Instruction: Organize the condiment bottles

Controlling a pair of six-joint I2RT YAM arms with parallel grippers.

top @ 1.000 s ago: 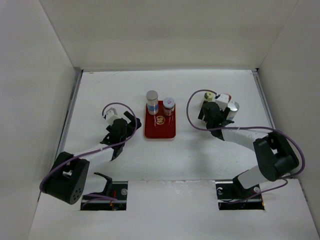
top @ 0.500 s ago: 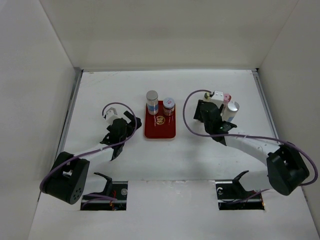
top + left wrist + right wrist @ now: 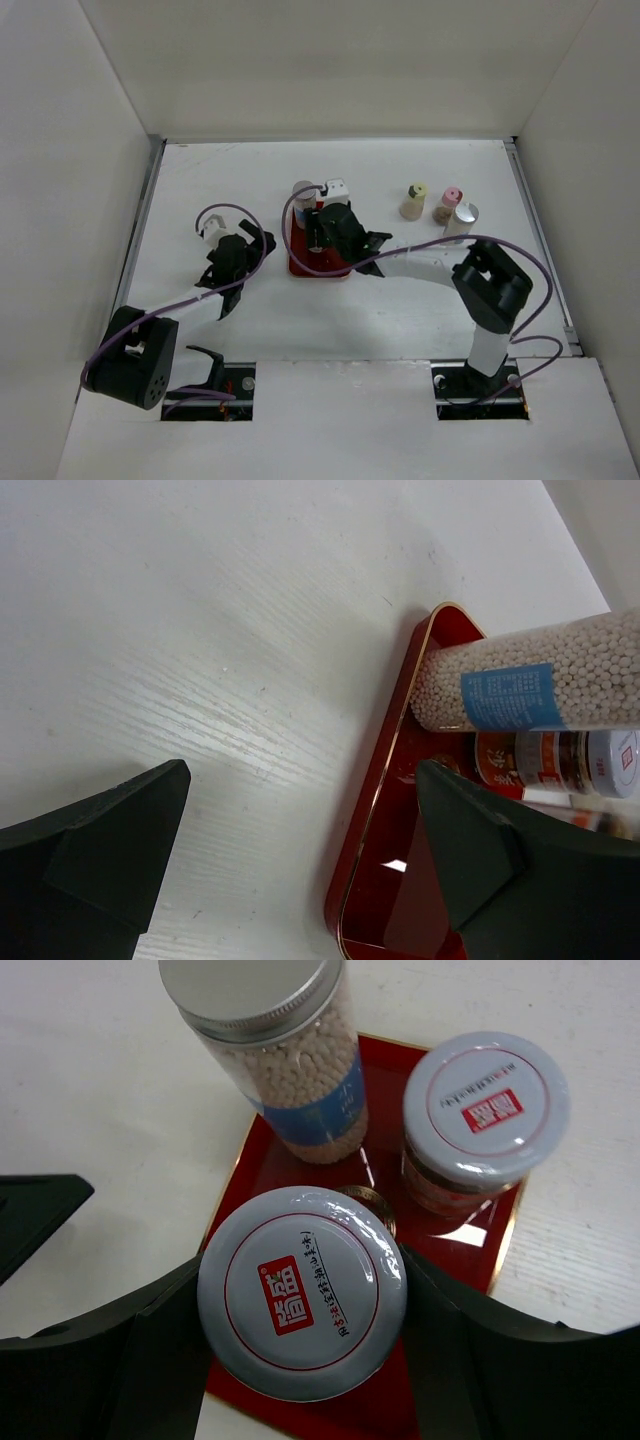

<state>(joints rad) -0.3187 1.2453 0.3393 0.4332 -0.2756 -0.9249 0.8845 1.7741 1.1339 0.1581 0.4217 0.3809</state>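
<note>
Placing step: right jaws pinching white-capped jar (image 3: 302, 1292) over red tray (image 3: 265, 1180); next lower, release; left jaws spread, idle

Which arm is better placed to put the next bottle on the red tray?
Right: the right gripper grips the white-lidded jar over the flat dark-red tray; the left gripper sits open and empty beside it.

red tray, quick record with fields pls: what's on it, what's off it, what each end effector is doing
tray: dark red, holds tall bead bottle and white-capped jar
right end effector: shut on held jar, white cap, over the tray
left end effector: open, empty, beside the tray's left edge
off tray: yellow-capped bottle, pink-capped bottle, silver-capped bottle, standing right of it
</note>
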